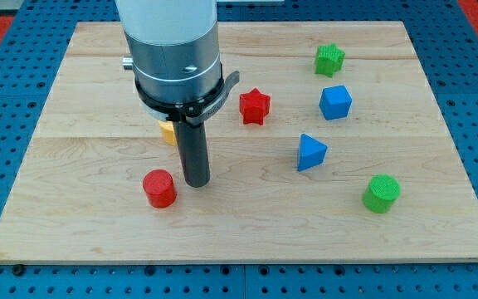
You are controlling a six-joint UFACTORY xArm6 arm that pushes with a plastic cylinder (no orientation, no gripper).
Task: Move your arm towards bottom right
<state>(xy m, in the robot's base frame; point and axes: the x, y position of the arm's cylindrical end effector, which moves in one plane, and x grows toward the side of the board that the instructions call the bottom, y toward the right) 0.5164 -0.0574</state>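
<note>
Tip: my tip (194,183) is sitting just right of the red cylinder (159,188).
Pincer: none here, only a rod.
Left: going toward the bottom right of the board.

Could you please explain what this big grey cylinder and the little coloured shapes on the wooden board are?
It is one camera view of a robot arm over a wooden board. The arm ends in a dark rod; my tip slides on the board and pushes blocks, holding nothing. It stands just to the view's right of the red cylinder. A yellow block is half hidden behind the rod. Also there: a red star, blue cube, blue triangle, green star and green cylinder.
</note>
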